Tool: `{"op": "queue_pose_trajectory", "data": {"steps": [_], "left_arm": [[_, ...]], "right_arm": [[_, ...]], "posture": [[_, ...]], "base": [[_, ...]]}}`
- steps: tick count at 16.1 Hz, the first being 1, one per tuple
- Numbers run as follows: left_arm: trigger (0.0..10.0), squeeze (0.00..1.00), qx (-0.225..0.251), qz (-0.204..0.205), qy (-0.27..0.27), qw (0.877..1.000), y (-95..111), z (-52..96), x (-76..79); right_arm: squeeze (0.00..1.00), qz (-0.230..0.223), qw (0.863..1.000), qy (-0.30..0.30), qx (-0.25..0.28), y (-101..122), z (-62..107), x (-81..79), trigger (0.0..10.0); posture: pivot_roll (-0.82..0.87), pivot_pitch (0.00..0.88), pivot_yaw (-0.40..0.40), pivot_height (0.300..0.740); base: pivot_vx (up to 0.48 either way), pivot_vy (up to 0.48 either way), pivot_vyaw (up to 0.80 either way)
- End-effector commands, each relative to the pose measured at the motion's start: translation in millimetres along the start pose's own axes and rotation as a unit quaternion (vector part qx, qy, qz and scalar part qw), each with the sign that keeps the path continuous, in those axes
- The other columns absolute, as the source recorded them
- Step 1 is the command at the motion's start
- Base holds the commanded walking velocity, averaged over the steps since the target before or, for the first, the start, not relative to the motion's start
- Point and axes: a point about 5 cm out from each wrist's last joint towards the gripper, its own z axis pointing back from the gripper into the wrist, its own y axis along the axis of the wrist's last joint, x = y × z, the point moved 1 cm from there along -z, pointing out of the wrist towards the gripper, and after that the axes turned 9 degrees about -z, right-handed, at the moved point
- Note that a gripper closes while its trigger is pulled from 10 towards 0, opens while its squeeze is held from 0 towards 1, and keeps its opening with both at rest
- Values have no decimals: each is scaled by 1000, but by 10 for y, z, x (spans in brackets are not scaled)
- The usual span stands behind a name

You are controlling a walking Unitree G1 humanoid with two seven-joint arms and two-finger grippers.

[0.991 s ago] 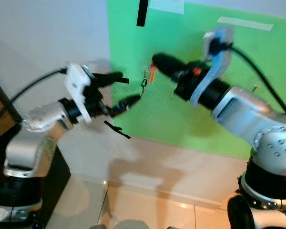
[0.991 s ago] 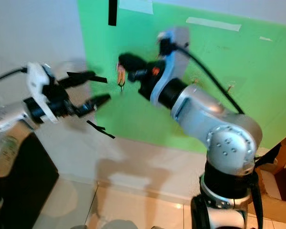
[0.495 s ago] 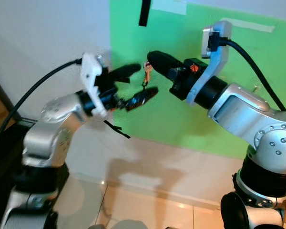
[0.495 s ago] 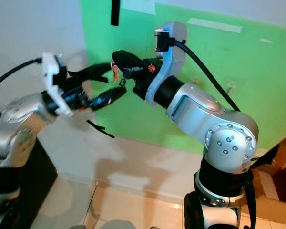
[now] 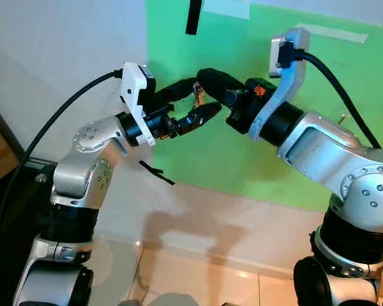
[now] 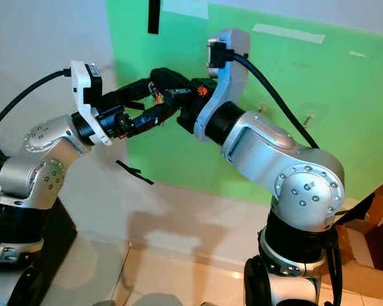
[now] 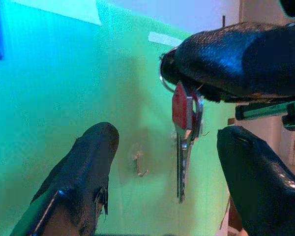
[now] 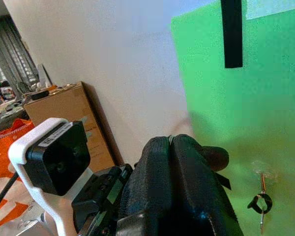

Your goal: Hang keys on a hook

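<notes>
1. Keys [image 7: 186,132] hang from a ring pinched at the tip of the right gripper [image 5: 207,81], in the upper middle of the left eye view, in front of the green sheet [image 5: 255,146] on the wall; a red-tagged key and a thin metal key dangle straight down from the ring.
2. At the left of the left eye view, the left arm reaches up and toward the middle, and the left gripper [image 5: 193,102] has its jaws spread wide, one black finger above and one below the hanging keys.
3. In the left wrist view the two left fingers [image 7: 83,172] stand well apart on either side of the keys, neither one clearly touching them; they hold nothing.
4. Between those fingers, beyond the keys, a small hook [image 7: 139,163] is fixed to the green sheet, just beside the hanging keys in that view and not carrying them.
5. Toward the middle and right of the left eye view, the right arm comes in from the right with its wrist camera on top; its jaws are pressed together, as the right wrist view shows, with the key ring clamped at their tip.
6. In the right wrist view, a second small hook [image 8: 262,183] on the green sheet at the lower right carries a dark ring; a cardboard box [image 8: 69,118] stands at the left by the white wall.
7. A strip of black tape [image 5: 191,16] sits at the top edge of the green sheet.
</notes>
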Motion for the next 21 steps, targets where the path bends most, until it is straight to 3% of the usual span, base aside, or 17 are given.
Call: {"op": "queue_pose_trajectory", "data": {"steps": [1,21], "left_arm": [[0,0,8,-6,-3,1000,45,-28,-14],[0,0,-22,-9,7,1000,-9,-11,-110]], "right_arm": [[0,3,1000,4,3,27,25,-18,10000],[0,0,1000,14,1,38,1,-53,10000]], "posture": [[-28,0,-73,740],[-15,0,-76,740]], "base": [[0,0,0],[0,0,0]]}}
